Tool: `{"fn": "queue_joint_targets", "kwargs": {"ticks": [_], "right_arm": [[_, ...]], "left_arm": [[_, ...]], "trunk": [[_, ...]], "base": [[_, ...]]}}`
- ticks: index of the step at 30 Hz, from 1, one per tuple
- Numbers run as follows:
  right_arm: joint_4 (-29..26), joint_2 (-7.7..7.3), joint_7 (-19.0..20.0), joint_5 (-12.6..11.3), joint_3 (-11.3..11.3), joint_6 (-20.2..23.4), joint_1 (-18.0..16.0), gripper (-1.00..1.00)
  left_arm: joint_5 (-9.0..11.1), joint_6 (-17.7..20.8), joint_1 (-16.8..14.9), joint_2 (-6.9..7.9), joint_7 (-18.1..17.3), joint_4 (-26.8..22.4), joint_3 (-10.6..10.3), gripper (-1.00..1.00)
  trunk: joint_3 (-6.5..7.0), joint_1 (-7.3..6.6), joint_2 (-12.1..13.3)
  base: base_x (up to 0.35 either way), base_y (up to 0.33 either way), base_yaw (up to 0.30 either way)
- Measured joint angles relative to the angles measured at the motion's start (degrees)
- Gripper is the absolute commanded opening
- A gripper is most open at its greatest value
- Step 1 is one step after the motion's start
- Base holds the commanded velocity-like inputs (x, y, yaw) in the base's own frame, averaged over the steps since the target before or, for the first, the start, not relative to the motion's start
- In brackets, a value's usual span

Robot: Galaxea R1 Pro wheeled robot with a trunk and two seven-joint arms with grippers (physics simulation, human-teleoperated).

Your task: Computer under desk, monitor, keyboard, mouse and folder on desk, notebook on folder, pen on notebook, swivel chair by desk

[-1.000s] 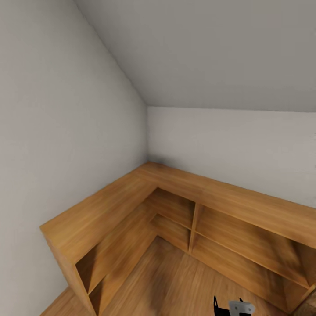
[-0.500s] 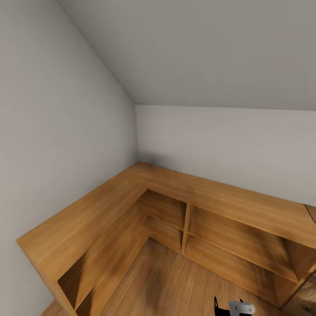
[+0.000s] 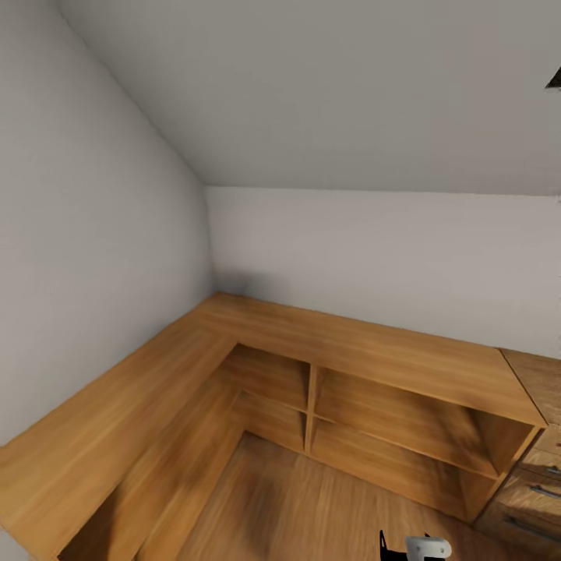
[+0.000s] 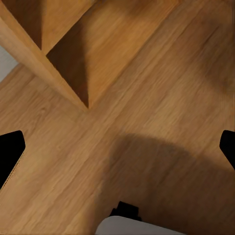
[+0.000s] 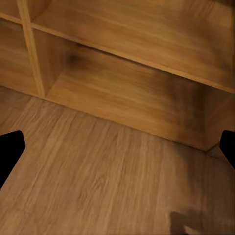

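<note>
I am in the bedroom, facing a corner under the sloped grey ceiling (image 3: 351,93) and pale walls (image 3: 374,249). A low L-shaped oak shelf unit (image 3: 312,343) runs along both walls. My left gripper (image 4: 117,152) is open over the oak plank floor (image 4: 161,161), beside an end of the shelf unit (image 4: 58,73), with nothing between its fingers. My right gripper (image 5: 117,149) is open too, pointing at the floor (image 5: 98,171) before the unit's lower compartments (image 5: 122,93). A black and white piece of my arm (image 3: 409,545) shows at the head view's lower edge.
A light-wood drawer chest (image 3: 538,460) stands against the right end of the shelf unit. The shelf compartments (image 3: 389,428) hold nothing. Open plank floor (image 3: 312,506) lies in front of the unit. A dark corner (image 3: 555,78) cuts into the ceiling at the upper right.
The head camera has turned to the right, so the whole picture has slid left. The drawer chest and the dark ceiling corner have come into view at the right.
</note>
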Motion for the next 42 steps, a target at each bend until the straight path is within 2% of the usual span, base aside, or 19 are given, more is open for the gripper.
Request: {"fn": "queue_joint_targets", "kwargs": {"ticks": [7, 42], "right_arm": [[0.0, -0.05, 0.0, 0.0, 0.0, 0.0, 0.0, 1.0], [-0.1, -0.04, 0.0, -0.3, -0.3, 0.1, 0.0, 1.0]], "left_arm": [[0.0, 0.0, 0.0, 0.02, 0.0, 0.0, 0.0, 1.0], [0.0, -0.2, 0.0, 0.0, 0.0, 0.0, 0.0, 1.0]], "trunk": [[-0.08, 0.02, 0.0], [-0.58, 0.03, 0.0]], "base": [[0.139, 0.149, -0.267], [0.002, 0.002, -0.241]]}}
